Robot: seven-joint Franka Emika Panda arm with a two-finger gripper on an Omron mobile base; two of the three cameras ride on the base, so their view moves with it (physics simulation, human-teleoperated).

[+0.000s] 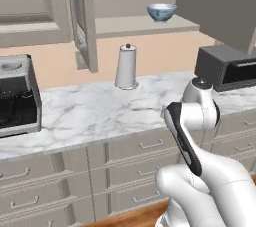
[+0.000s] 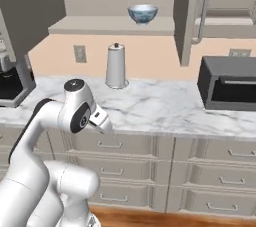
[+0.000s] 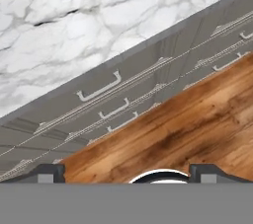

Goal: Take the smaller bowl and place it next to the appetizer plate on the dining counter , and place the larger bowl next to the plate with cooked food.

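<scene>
The end effector [image 3: 126, 172] stands with its two dark finger tips [image 3: 48, 172] wide apart at the bottom of the hand view, and nothing is held between them. It looks down across the edge of a white marble bench [image 3: 74, 25], the grey drawer fronts [image 3: 113, 104] below it and the brown wooden floor [image 3: 188, 124]. In the base views the white arm [image 2: 75, 113] is folded low in front of the drawers, well below the shelf.

The smaller bowl [image 1: 161, 12], pale blue and white, sits upright on an open shelf [image 1: 140, 25] above the bench, near the shelf's right end in the left base view and untouched by the arm. On the marble beneath it, a little to the left, stands a pale tapered canister [image 1: 126, 67] with a dark knob on top. A dark toaster oven [image 2: 227, 89] rests on the bench to the right, and a black coffee machine [image 1: 17, 96] at the far left. A tall cabinet door [image 1: 84, 18] stands ajar beside the shelf.
</scene>
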